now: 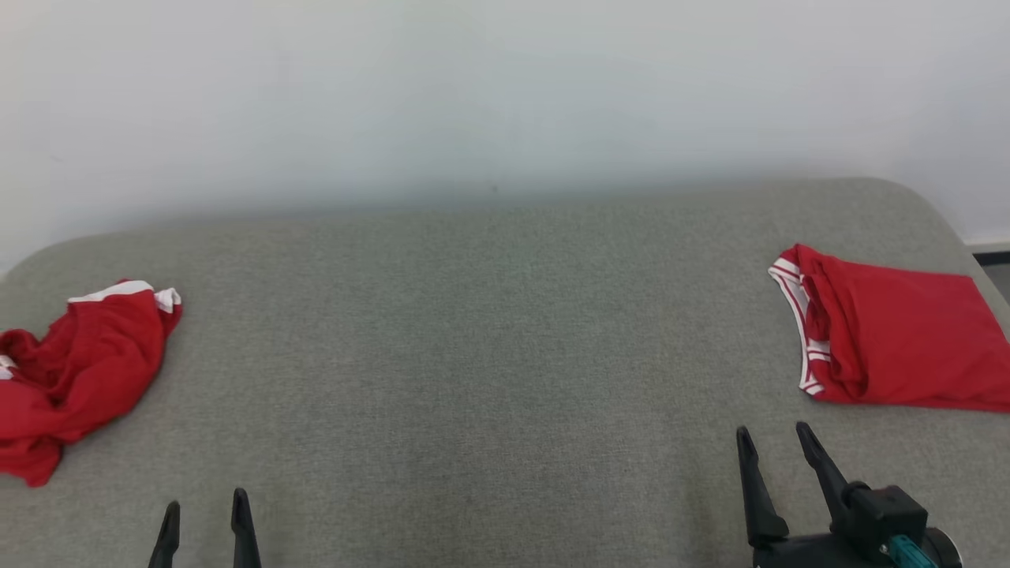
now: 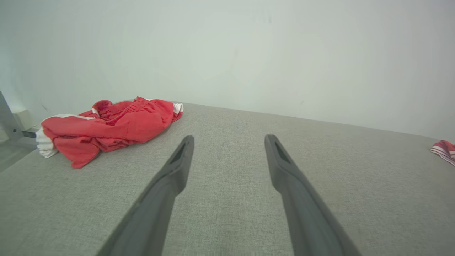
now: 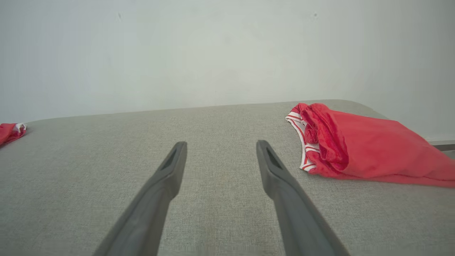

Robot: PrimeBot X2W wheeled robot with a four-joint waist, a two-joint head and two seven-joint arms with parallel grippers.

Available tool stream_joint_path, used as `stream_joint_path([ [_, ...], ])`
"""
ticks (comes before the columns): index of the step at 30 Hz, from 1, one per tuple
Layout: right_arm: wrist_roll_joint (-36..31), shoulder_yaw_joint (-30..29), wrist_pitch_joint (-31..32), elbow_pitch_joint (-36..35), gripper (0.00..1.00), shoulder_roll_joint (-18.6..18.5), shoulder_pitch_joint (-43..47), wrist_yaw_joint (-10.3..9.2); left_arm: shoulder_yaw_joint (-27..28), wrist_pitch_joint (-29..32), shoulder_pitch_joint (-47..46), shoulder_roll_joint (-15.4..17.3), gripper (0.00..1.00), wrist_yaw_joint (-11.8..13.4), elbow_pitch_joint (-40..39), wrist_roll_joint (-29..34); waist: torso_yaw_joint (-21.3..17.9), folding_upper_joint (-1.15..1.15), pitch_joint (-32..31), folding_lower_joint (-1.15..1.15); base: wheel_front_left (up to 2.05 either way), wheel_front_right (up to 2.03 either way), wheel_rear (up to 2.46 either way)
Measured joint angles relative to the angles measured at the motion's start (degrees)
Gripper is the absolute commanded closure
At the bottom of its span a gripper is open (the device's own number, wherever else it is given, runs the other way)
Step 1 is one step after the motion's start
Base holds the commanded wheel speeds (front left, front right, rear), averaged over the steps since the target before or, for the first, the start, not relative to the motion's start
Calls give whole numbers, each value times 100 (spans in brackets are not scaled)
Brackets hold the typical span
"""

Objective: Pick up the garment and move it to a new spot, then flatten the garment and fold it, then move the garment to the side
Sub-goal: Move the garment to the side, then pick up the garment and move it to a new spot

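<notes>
1. Judging from how things lie, the work stands at its first step: the crumpled garment (image 1: 79, 379) sits in a heap at the left edge of the surface (image 1: 489, 331), not yet picked up.
2. A folded garment (image 1: 899, 347) rests flat at the right edge, toward the far right corner. It looks finished and set aside.
3. The left gripper (image 1: 205, 501) is at the near edge, fingers spread wide with nothing between them, near the heap but apart from it.
4. The right gripper (image 1: 772, 430) has its fingers just as wide and empty, just short of the folded piece.
5. Next, I'd reckon, the left arm must swing toward the heap, pinch a raised fold, then carry it to the bare middle.
6. Both pieces are thin red cloth with white striped trim, soft and limp. The heap is lumpy and creased, so it will likely sag and trail when lifted. The surface is grey, coarse-woven padding with rounded corners.
</notes>
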Motion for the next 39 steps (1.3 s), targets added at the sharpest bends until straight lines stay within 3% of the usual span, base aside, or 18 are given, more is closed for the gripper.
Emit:
stream_joint_path([
  [14, 213, 401, -37, 53, 0, 65, 181, 0, 53, 0, 227, -4, 0, 97, 250, -119, 273, 1, -267, 1, 0, 0, 0],
  [31, 299, 233, -107, 126, 0, 65, 170, 0, 13, 0, 162, -5, 0, 47, 289, -38, 224, 1, -127, 2, 0, 0, 0],
  [39, 374, 210, -111, 133, 0, 64, 227, 0, -35, 0, 87, -7, 0, 51, 286, 71, 498, 1, -130, 2, 0, 0, 0],
])
